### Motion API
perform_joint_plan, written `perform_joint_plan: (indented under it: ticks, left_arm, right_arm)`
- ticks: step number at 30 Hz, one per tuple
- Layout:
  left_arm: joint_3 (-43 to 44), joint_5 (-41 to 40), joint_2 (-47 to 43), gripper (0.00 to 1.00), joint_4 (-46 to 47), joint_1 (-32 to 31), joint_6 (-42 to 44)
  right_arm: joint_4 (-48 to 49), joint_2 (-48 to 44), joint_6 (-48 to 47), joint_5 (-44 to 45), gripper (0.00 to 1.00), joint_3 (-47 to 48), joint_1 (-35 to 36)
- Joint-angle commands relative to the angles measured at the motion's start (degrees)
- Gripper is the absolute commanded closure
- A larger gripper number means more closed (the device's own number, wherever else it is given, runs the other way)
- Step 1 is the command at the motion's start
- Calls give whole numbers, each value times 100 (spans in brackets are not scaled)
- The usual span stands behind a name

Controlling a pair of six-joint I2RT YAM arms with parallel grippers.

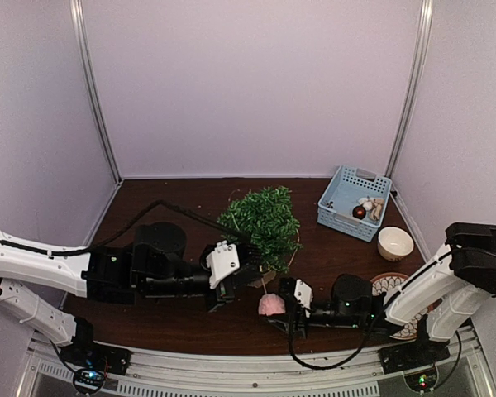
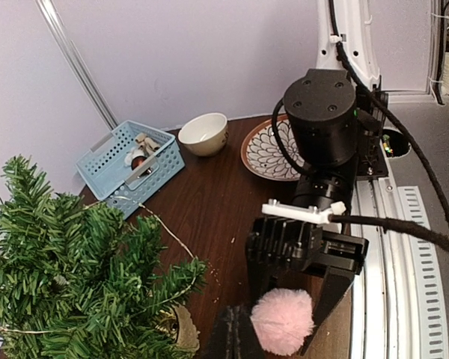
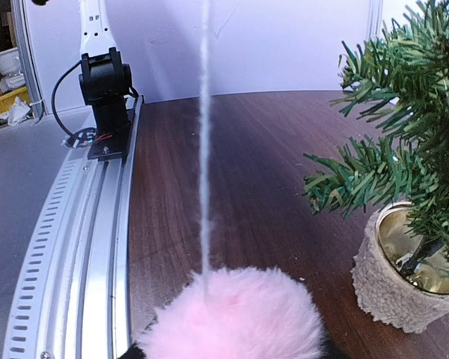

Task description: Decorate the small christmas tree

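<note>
The small christmas tree (image 1: 264,219) stands mid-table, with its pot (image 3: 382,284) showing in the right wrist view and its branches (image 2: 67,277) in the left wrist view. My right gripper (image 1: 279,307) is closing on a fluffy pink pompom (image 1: 271,304), low over the table just in front of the tree. The pompom's string (image 3: 204,149) runs taut straight up from it. My left gripper (image 1: 252,281) is beside the tree's base, above the pompom, with its dark fingers (image 2: 236,338) pressed together. It appears to hold the string's top.
A blue basket (image 1: 354,203) with several ornaments sits at the back right. A cream bowl (image 1: 394,243) and a patterned plate (image 1: 388,285) lie in front of it, by the right arm. A metal rail (image 3: 82,247) runs along the table's near edge.
</note>
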Motion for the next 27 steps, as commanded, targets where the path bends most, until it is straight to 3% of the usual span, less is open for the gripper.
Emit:
perform_joint_plan:
  ticks: [1, 6, 15, 27]
  left_arm:
    - [101, -182, -99, 100, 176, 18, 41]
    - [-42, -781, -84, 100, 147, 72, -79]
    - [-543, -2058, -13, 100, 527, 229, -316]
    - [-960, -2228, -37, 100, 919, 238, -376]
  right_arm:
    - [84, -153, -8, 5, 60, -58, 23]
    - [67, -133, 180, 224, 71, -51, 23]
    - [-1175, -208, 295, 858, 78, 636, 23]
    - [-1768, -163, 388, 1645, 88, 931, 15]
